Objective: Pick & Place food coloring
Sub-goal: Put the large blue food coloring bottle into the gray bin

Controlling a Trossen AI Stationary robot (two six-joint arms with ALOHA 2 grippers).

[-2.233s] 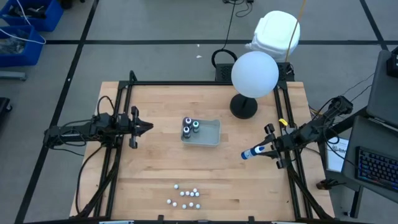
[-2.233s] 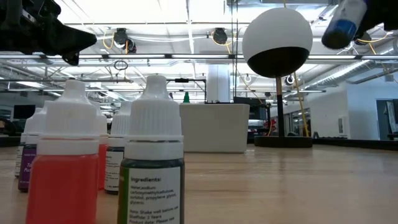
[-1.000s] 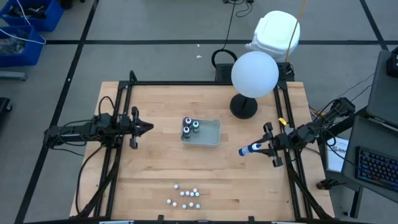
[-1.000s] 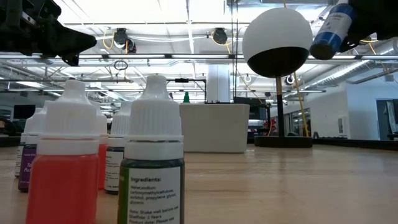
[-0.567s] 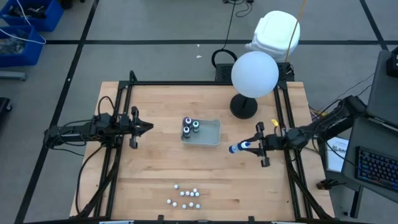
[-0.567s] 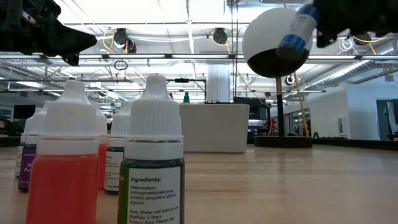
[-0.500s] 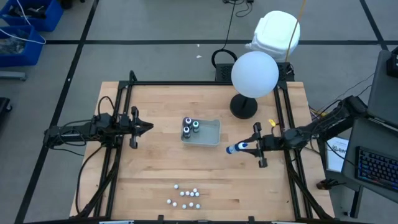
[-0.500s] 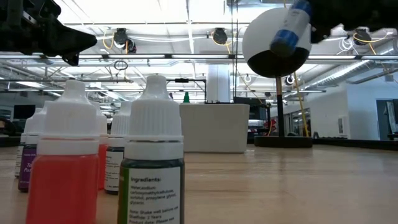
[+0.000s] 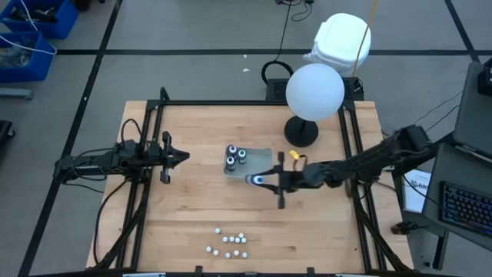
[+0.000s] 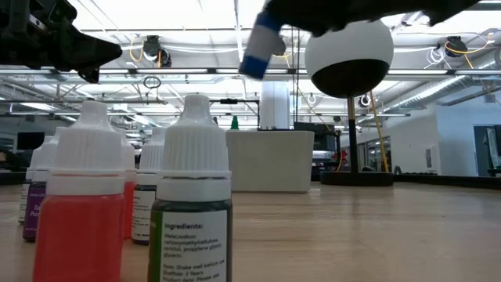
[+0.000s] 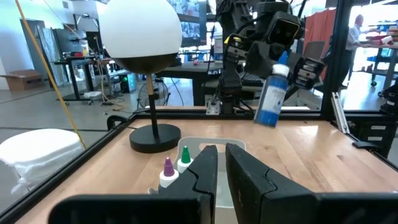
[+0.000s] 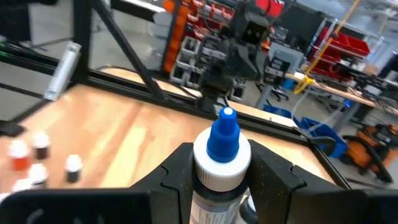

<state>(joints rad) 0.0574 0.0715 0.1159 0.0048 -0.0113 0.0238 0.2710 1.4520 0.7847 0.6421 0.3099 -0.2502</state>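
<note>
The right gripper (image 9: 265,179) is clamped around a blue-capped food coloring bottle (image 9: 254,180), carrying it in the air above the right end of the grey tray (image 9: 261,174) near the middle of the table (image 9: 192,208). The bottle is nearly upright, tilted a little, with the cap pointing up. It looks white-bodied with a blue label and cone tip. 3 bottles (image 9: 235,158) already stand at the tray's left end, just beyond the held bottle, so the drop spot is close. The left gripper (image 9: 178,158) waits near the left edge, fingers nearly shut and empty. About 10 more small bottles (image 9: 231,244) cluster by the front edge.
</note>
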